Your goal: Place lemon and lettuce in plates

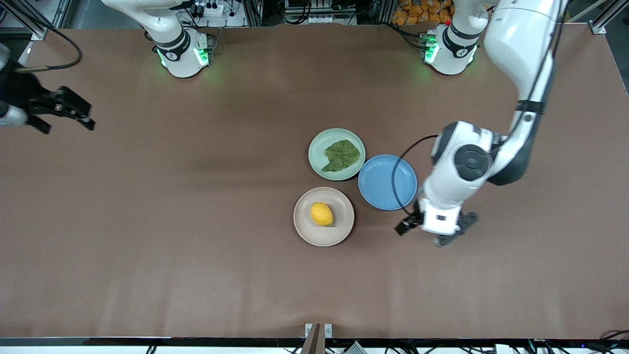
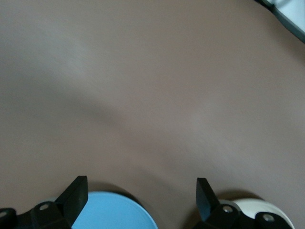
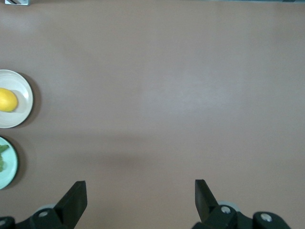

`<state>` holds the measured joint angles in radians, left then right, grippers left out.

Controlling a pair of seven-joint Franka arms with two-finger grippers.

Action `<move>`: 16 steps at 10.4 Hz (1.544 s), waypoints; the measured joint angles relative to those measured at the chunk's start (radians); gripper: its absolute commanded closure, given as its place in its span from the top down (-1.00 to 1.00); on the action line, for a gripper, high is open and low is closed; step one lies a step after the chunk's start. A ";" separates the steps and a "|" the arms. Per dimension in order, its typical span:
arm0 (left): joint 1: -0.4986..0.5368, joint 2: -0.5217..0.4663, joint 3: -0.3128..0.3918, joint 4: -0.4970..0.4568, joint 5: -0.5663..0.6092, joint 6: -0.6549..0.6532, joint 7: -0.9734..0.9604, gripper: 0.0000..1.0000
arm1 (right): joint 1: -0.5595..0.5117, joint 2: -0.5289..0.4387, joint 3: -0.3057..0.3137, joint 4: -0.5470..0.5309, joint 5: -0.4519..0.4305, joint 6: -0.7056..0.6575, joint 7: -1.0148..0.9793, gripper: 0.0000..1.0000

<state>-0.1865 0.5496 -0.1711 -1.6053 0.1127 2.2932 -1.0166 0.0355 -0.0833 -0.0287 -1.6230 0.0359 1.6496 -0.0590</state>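
The lemon (image 1: 322,214) lies in the beige-cream plate (image 1: 304,227). The lettuce (image 1: 341,155) lies in the pale mint plate (image 1: 319,145), which is farther from the front camera. My left gripper (image 1: 439,236) is open and empty, low over the table beside the blue plate (image 1: 385,189); its wrist view shows open fingers (image 2: 76,193) and the blue plate's edge (image 2: 112,214). My right gripper (image 1: 69,126) is open and empty, up near the right arm's end of the table. Its wrist view shows the lemon (image 3: 6,100), the cream plate (image 3: 24,98) and the mint plate (image 3: 10,164).
The blue plate touches the mint plate and holds nothing. The left arm's elbow hangs over the table at the left arm's end. The brown table (image 1: 172,221) spreads wide round the plates.
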 measured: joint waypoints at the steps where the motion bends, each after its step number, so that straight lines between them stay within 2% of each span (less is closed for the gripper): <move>1: 0.027 -0.006 0.000 -0.024 0.001 0.000 0.000 1.00 | 0.000 0.000 -0.022 0.012 -0.015 0.000 -0.029 1.00; 4: 0.097 -0.064 -0.001 -0.172 0.053 0.000 0.000 1.00 | 0.029 0.000 -0.043 0.020 -0.080 -0.003 -0.055 1.00; 7: 0.171 -0.191 -0.006 -0.373 0.059 0.066 0.000 1.00 | 0.053 0.001 -0.072 0.031 -0.081 -0.014 -0.061 1.00; 10: 0.173 -0.300 -0.039 -0.536 0.059 0.123 -0.007 1.00 | 0.059 0.003 -0.073 0.066 -0.065 -0.061 -0.061 1.00; 13: 0.172 -0.394 -0.076 -0.622 0.059 0.124 -0.014 1.00 | 0.065 0.005 -0.070 0.089 -0.054 -0.114 -0.061 1.00; 15: 0.177 -0.426 -0.075 -0.598 0.059 0.110 0.092 1.00 | 0.065 0.007 -0.070 0.089 -0.054 -0.140 -0.061 1.00; 16: 0.187 -0.437 -0.074 -0.554 0.059 0.054 0.210 1.00 | 0.065 0.008 -0.070 0.089 -0.054 -0.143 -0.061 1.00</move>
<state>0.0006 0.1130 -0.2455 -2.1591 0.1713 2.3474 -0.8062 0.1005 -0.0750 -0.0985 -1.5336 -0.0177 1.5066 -0.1204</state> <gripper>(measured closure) 0.000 0.000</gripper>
